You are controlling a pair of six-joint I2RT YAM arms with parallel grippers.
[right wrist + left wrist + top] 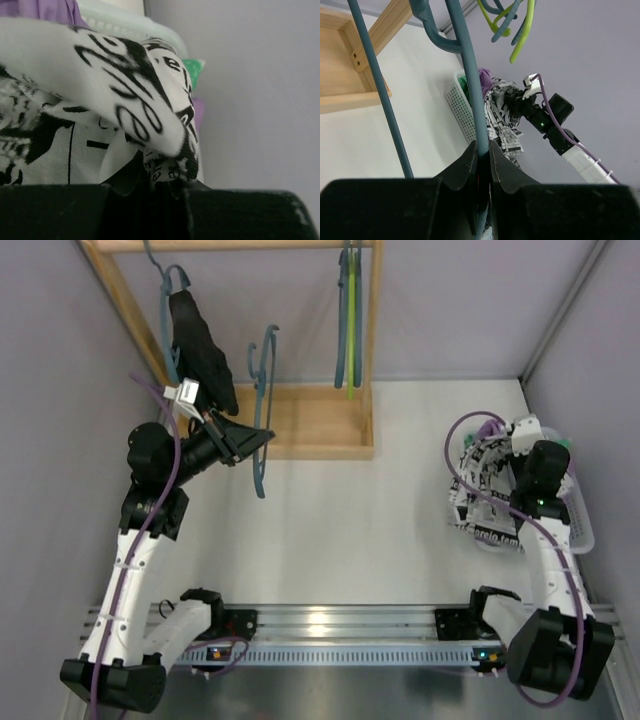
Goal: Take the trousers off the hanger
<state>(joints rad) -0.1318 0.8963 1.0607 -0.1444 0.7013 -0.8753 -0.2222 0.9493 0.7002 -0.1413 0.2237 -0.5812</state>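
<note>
Pale surface (340,530) here: wooden rack base (315,420) at the back, white basket (584,524) far right, printed trousers (485,528) spilling onto it.

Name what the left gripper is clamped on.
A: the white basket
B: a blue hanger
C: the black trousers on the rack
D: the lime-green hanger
B: in the left wrist view the left gripper has both fingers closed tight on the bar of the blue hanger.
</note>
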